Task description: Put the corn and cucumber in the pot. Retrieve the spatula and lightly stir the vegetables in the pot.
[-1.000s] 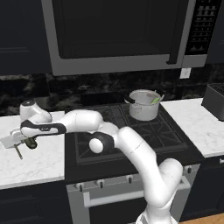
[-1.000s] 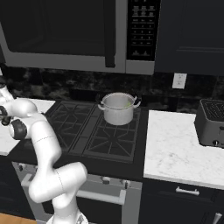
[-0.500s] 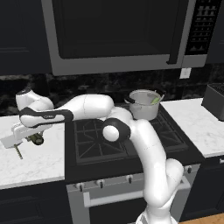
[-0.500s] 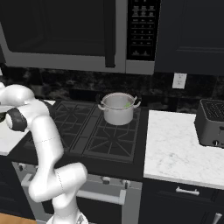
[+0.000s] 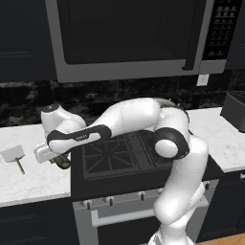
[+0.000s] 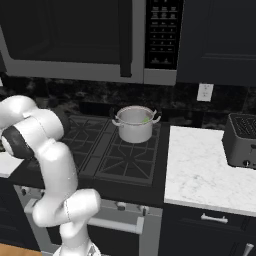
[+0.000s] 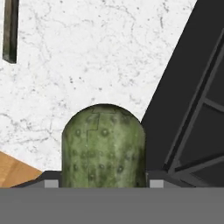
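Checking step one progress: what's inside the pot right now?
In the right base view the pot sits on the stove's back burner with something yellow-green, likely the corn, against its inner wall. The pot's near wall hides its floor. The cucumber is in the hand, over the counter.

- Light is even and soft in both base views; no single source shows, and shadows are faint.
- The white marble worktop (image 5: 28, 179) and the arm read bright; the cabinets and the microwave (image 5: 124, 38) are dim, nearly black.
- The pot (image 6: 135, 123) carries a mild sheen, without harsh glare.
- In the hand view the cucumber (image 7: 103, 146) looks coarse and blocky up close.
- No motion blur or edge distortion anywhere.
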Robot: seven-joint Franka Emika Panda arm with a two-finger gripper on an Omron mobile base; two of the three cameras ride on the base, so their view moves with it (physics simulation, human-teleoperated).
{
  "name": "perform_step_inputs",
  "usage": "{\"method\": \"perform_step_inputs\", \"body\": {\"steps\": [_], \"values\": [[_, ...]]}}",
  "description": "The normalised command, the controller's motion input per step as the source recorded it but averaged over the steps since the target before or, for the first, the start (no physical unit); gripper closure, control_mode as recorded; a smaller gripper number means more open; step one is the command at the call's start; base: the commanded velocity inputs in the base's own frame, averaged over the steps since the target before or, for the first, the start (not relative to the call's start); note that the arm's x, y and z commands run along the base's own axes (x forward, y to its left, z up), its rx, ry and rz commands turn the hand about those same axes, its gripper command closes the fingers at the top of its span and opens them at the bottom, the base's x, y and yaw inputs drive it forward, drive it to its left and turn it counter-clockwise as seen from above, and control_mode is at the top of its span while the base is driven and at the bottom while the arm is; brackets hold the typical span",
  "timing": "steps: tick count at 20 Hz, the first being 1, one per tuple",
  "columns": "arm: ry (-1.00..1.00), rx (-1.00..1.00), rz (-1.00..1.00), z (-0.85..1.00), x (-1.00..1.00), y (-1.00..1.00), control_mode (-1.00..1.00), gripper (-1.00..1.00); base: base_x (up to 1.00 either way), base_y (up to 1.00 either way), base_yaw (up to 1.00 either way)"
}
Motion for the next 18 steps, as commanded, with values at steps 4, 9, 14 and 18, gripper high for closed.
{"method": "perform_step_inputs", "body": {"steps": [4,9,14,18], "values": [[-0.22,0.26,0.0,0.52,-0.73,-1.0,-1.0,1.0,0.0,0.0,0.0],[-0.27,0.34,0.0,0.63,-0.47,-1.0,-1.0,1.0,0.0,0.0,0.0],[-0.26,0.35,0.0,0.63,-0.19,-1.0,-1.0,1.0,0.0,0.0,0.0],[-0.3,0.41,0.0,0.57,-0.04,-1.0,-1.0,1.0,0.0,0.0,0.0]]}}
